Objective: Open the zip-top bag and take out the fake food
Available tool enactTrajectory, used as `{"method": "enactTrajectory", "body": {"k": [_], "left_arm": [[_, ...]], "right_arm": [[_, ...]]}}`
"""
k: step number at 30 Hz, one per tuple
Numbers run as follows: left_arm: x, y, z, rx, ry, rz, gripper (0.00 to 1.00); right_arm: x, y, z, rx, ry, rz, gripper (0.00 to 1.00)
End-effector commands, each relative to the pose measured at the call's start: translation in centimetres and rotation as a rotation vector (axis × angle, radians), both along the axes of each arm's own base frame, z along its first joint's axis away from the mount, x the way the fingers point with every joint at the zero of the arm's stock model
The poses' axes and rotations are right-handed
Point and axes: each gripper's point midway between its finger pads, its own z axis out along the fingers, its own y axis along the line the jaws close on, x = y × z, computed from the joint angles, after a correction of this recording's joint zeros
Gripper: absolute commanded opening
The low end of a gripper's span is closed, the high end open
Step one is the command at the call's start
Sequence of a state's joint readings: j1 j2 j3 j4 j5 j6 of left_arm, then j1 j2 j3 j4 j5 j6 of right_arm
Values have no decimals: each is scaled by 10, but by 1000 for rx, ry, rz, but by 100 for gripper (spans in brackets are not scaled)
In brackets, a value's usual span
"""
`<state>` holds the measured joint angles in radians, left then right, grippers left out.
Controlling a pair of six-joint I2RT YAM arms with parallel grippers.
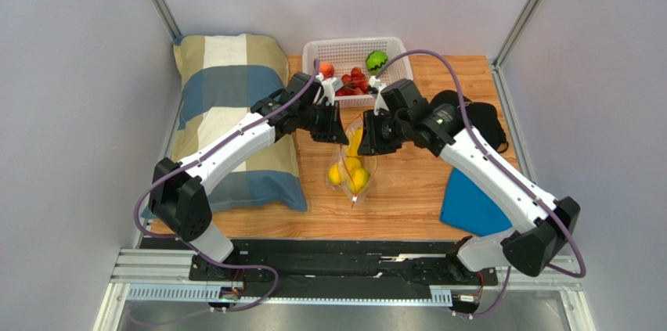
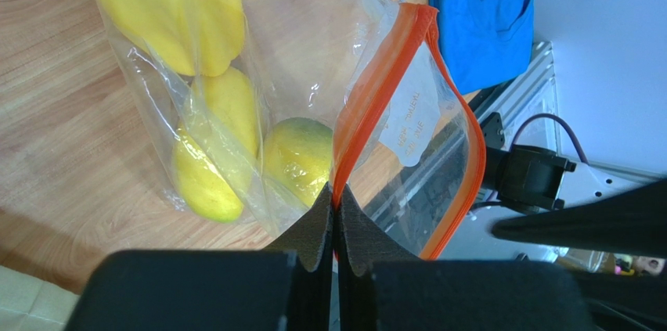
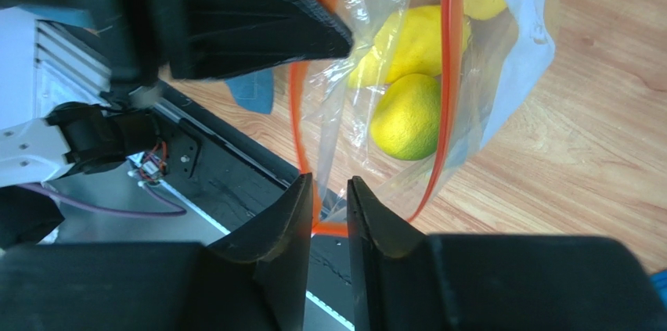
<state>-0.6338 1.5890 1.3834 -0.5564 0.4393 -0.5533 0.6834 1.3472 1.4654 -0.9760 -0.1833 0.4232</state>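
Note:
The clear zip-top bag [image 1: 354, 165] hangs between my two grippers over the wooden table, its mouth pulled open. It holds yellow fake food [image 1: 350, 174], a pepper [image 2: 172, 2] and lemons [image 3: 407, 116]. My left gripper [image 2: 335, 202] is shut on the orange zip strip [image 2: 376, 88] on one side of the mouth. My right gripper [image 3: 329, 190] has its jaws a little apart, with the other side's zip strip [image 3: 452, 73] running into the gap. In the top view the left gripper [image 1: 342, 134] and right gripper [image 1: 365, 137] face each other across the bag.
A white perforated basket [image 1: 352, 45] at the back holds a green ball [image 1: 376, 60], red grapes [image 1: 356, 80] and a peach [image 1: 326, 70]. A checked pillow [image 1: 227, 112] lies at the left. A blue cloth [image 1: 470, 206] and a black object [image 1: 485, 120] lie at the right.

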Motion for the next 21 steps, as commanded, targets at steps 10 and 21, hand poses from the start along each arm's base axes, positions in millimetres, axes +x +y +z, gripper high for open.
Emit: {"method": "enactTrajectory", "body": {"k": [10, 21], "left_arm": [[-2, -22, -4, -15, -10, -20, 0], [-13, -45, -24, -4, 36, -70, 0]], "right_arm": [[24, 15, -101, -93, 108, -57, 23], [10, -2, -171, -128, 146, -118, 45]]}}
